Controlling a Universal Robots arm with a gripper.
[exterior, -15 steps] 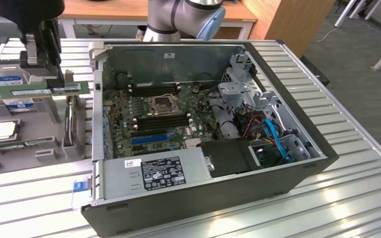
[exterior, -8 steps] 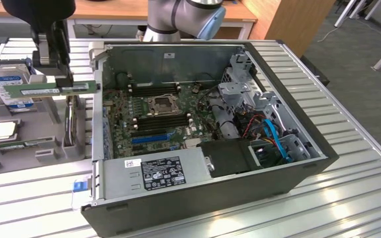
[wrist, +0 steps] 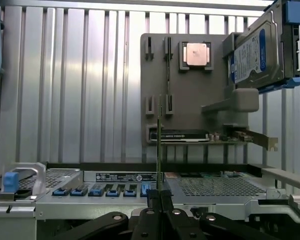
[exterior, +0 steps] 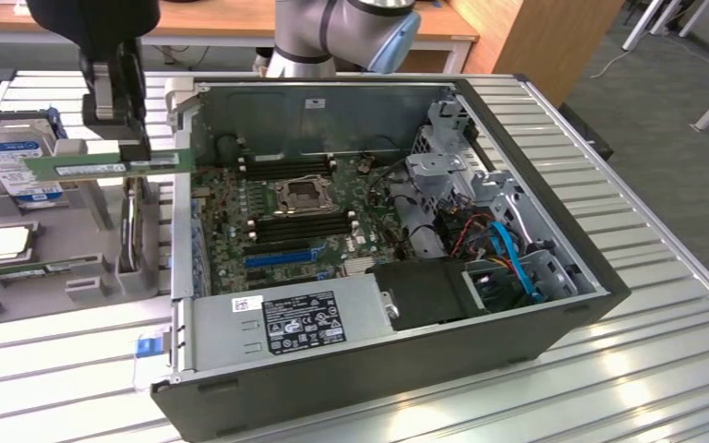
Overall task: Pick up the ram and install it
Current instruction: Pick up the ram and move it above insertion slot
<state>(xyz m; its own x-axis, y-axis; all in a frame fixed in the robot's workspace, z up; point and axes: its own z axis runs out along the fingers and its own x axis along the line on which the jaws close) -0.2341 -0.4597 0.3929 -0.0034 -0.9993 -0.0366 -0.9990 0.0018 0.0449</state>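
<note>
The ram (exterior: 71, 169) is a slim green stick held level in the air, with my gripper (exterior: 126, 152) shut on its top edge. It hangs above the grey parts tray (exterior: 96, 221), just outside the open computer case's wall on the exterior view's left. In the wrist view the ram (wrist: 159, 145) shows edge-on as a thin line rising from between the shut black fingers of the gripper (wrist: 160, 202). Inside the case, the motherboard's dark memory slots (exterior: 295, 226) lie beside the processor socket (exterior: 299, 194).
The open case (exterior: 552, 305) fills the middle of the slatted metal table. Its power supply (exterior: 287, 323) is at the near end, and drive cages and blue cables (exterior: 509, 254) are on the exterior view's right. The tray holds a hard drive (exterior: 10, 161), a silver processor chip (exterior: 7, 242) and another green stick (exterior: 41, 269).
</note>
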